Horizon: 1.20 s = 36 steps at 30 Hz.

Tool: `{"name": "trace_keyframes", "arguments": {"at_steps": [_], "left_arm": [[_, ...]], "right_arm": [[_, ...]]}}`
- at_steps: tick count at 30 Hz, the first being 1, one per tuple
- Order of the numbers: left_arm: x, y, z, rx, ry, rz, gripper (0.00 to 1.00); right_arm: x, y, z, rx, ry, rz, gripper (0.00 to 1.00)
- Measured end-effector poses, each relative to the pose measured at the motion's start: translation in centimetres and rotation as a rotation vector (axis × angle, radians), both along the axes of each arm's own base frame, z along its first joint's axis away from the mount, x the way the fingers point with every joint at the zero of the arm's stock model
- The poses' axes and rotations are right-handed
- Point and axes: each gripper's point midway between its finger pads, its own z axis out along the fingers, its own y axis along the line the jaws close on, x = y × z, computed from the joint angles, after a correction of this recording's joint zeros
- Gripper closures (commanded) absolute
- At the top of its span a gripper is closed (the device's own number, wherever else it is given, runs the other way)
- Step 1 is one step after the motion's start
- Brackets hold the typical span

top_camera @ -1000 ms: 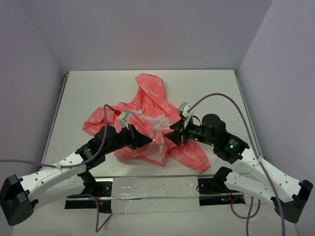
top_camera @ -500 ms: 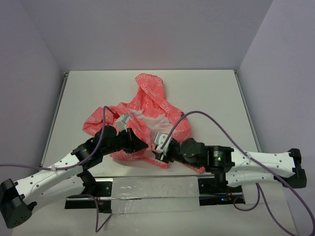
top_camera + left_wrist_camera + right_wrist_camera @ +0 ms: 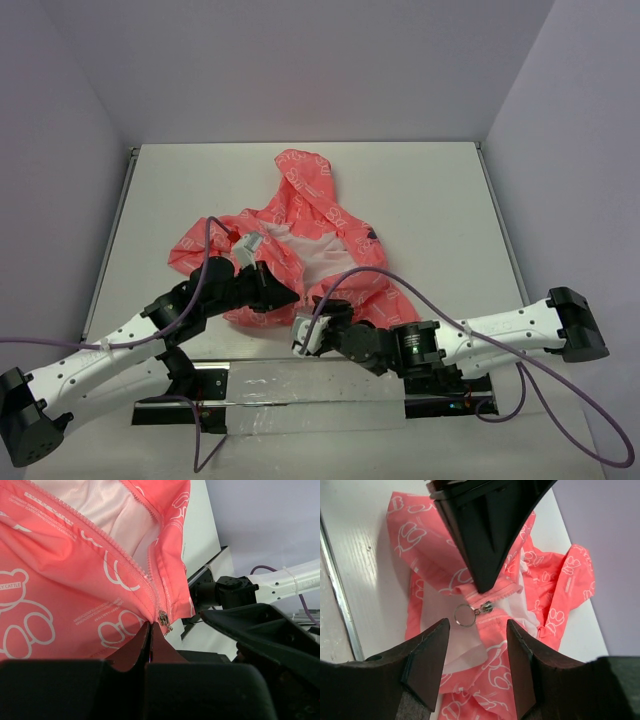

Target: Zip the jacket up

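Two arms reach in from the bottom of the overhead frame. The jacket (image 3: 320,225) lies crumpled at the centre of the table (image 3: 430,190), with its hood (image 3: 303,172) toward the top of the frame. Its front is open and the pale lining (image 3: 305,245) shows.

The left gripper (image 3: 290,293) is at the jacket's lower left edge. Its jaws are together, pinching the hem right beside the zipper slider (image 3: 163,618). The zipper teeth run up and left from there, unjoined.

The right gripper (image 3: 320,322) is low in the frame, just below the jacket's bottom edge, with its jaws apart and nothing between them. In the right wrist view the pull ring (image 3: 464,615) hangs off the slider, just beyond the gap between the fingers. Whether the fingertips (image 3: 439,630) touch the cloth is hard to tell from these angles.
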Motion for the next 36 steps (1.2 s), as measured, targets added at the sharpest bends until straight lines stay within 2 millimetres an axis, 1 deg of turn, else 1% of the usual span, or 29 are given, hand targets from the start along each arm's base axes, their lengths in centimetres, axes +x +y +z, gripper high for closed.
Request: {"name": "trace_keyframes", "arguments": {"at_steps": [8,11,16,18,21,26,29,32,36], "left_arm": [[0.0,0.2,0.0,0.003,0.004,0.011,1.0],[0.0,0.3,0.2,0.001,0.008,0.013,1.0],[0.1,0.4,0.7,-0.002,0.009,0.027,1.0],[0.1,0.4,0.8,-0.005,0.01,0.032,1.0],[0.1,0.5,0.9,-0.01,0.014,0.037,1.0],[0.1,0.5,0.9,-0.012,0.017,0.038,1.0],[0.1,0.5,0.9,-0.012,0.017,0.038,1.0],[0.1,0.5,0.9,-0.012,0.017,0.038,1.0],[0.1,0.5,1.0,-0.01,0.018,0.038,1.0]], "right_arm": [[-1.2,-0.2,-1.5,-0.037,-0.102,-0.015,0.4],[-0.9,-0.3,-2.0,-0.031,-0.149,-0.049,0.4],[-0.3,-1.0,-3.7,-0.054,-0.244,-0.104,0.4],[-0.2,-1.1,-4.1,-0.059,-0.276,-0.116,0.4],[-0.2,-0.9,-3.8,-0.04,-0.315,-0.131,0.4],[-0.1,-0.5,-2.1,0.026,-0.34,-0.16,0.41],[0.0,-0.4,-1.6,0.047,-0.348,-0.167,0.41],[-0.1,-0.1,-1.4,0.055,-0.352,-0.168,0.42],[-0.1,0.0,-1.8,0.043,-0.357,-0.165,0.43]]}}
